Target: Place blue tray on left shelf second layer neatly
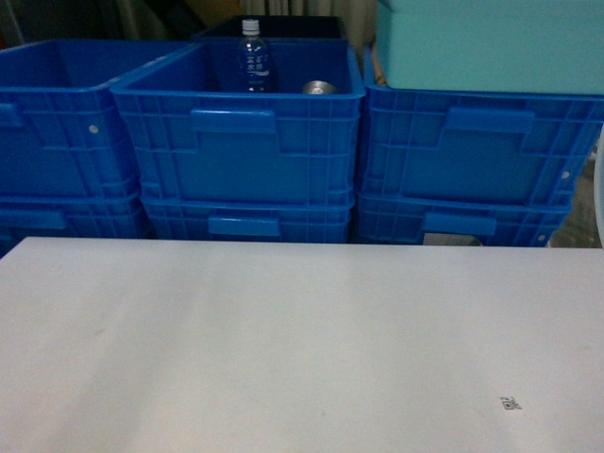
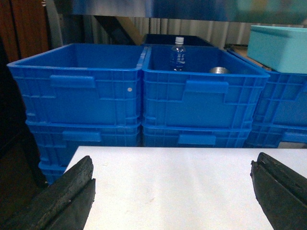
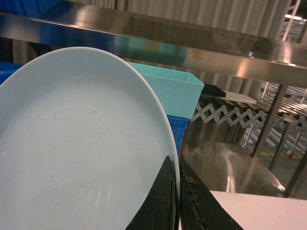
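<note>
The blue tray (image 3: 72, 143), pale and glossy, fills the left of the right wrist view and stands on edge. My right gripper (image 3: 176, 165) is shut on its rim, one finger on each face. A shiny steel crossbar of the shelf (image 3: 192, 43) runs overhead behind the tray; I cannot tell which layer it is. My left gripper (image 2: 175, 160) hangs open over the white table (image 2: 172, 191), nothing between its fingers. Neither gripper shows in the head view.
Stacked deep-blue crates (image 1: 250, 151) line the table's far edge. The middle top crate holds a water bottle (image 1: 253, 57) and a can (image 1: 319, 88). A teal box (image 1: 491, 42) sits on the right stack. A steel surface (image 3: 225, 167) lies right of the tray.
</note>
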You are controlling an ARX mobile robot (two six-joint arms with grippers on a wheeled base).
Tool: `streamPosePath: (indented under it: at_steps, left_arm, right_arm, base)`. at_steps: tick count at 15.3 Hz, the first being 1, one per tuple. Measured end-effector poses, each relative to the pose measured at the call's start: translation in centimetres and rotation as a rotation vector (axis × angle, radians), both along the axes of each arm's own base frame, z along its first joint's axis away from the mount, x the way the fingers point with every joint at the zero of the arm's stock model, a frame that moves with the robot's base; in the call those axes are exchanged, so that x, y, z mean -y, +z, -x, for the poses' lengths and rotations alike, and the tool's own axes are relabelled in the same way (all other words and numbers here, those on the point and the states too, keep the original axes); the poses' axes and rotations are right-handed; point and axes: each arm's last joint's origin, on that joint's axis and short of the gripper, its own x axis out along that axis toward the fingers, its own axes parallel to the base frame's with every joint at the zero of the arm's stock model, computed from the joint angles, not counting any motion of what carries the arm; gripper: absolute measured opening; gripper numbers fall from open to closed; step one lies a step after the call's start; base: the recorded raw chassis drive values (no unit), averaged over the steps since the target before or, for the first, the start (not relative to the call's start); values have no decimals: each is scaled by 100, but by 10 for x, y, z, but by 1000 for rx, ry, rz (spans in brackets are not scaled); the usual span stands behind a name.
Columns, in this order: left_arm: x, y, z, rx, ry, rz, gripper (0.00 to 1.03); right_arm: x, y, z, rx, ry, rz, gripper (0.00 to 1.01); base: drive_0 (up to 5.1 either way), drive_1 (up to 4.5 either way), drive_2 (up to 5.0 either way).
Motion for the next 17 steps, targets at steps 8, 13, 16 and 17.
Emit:
streamPosePath:
  at_steps: [8,13,16,17]
  left_arm:
    - [0,0,0,0,-1,0,98]
    - [0,0,0,0,-1,0,98]
    - [0,0,0,0,-2,0,98]
    - [0,0,0,0,-2,0,98]
  right_arm:
    - [0,0,0,0,-3,0,2]
    - [0,0,0,0,-3,0,2]
    - [0,0,0,0,-3,0,2]
    - [0,0,0,0,-3,0,2]
  base:
    - [0,0,0]
    - [0,0,0]
    - [0,0,0]
    - [0,0,0]
